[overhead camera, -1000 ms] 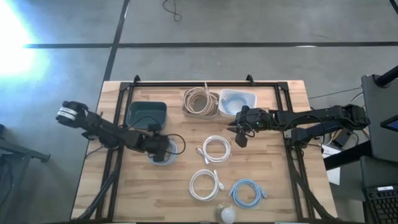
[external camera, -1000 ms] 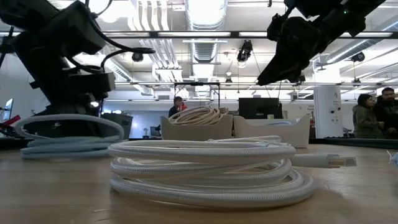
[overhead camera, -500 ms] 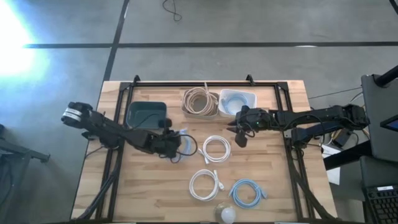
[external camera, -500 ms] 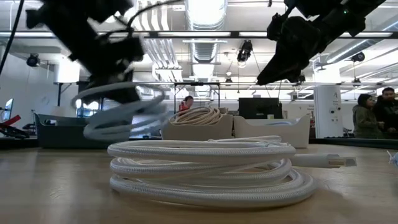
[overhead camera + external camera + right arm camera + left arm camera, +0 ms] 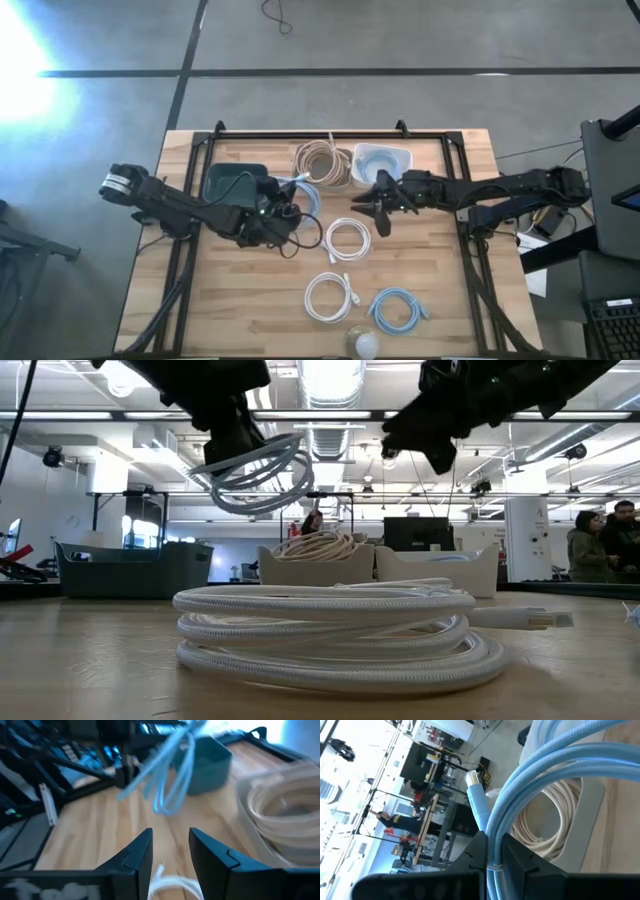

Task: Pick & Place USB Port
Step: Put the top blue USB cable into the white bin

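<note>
Wooden counter (image 5: 240, 290), workshop behind. Left tool (image 5: 283, 208) clamped on blue cable (image 5: 303, 194), coil lifted clear, hanging at 9 o'clock of right tool (image 5: 379, 207). Right tool: fingers apart, empty. White bin (image 5: 381, 158) at 2 o'clock of the cable; right arm nearer.

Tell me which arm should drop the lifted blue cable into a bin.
Left. The left gripper is shut on the light blue cable, lifted off the table beside the dark bin. The right gripper hangs open and empty.
</note>
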Motion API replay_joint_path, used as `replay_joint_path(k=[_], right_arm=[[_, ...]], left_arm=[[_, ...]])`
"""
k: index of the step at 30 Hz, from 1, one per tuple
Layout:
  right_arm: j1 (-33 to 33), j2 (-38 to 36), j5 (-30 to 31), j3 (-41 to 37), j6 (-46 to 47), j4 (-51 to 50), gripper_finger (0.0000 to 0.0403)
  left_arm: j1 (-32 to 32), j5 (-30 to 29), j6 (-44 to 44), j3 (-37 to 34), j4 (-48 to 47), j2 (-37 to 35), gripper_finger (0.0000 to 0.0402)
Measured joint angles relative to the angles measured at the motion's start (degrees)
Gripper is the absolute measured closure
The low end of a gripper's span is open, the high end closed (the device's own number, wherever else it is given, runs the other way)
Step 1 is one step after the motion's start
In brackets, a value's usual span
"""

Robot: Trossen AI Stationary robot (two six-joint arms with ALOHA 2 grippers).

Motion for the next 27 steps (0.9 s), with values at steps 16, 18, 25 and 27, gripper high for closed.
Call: replay_joint_path(k=[16, 18, 25, 27], right_arm=[[-1.24, 14.42, 0.09, 9.35, -0.39, 15.99, 0.0273], [-2.26, 16.06, -0.09, 12.95, -0.03, 12.00, 0.0273], [-3.51, 25.05, -3.00, 27.06, -4.18, -5.30, 0.0271], [-3.45, 27.95, -3.06, 30.97, -5.06, -8.18, 0.0271]], left_arm=[[-0.07, 0.29, 5.42, -2.58, 5.41, 0.00, 0.0372], [-0.10, 0.25, 6.90, -2.58, 5.83, 0.00, 0.0372], [-0.13, -0.42, 10.40, -2.58, 6.31, 0.00, 0.0372], [-0.13, -0.72, 10.89, -2.59, 6.08, 0.00, 0.0372]])
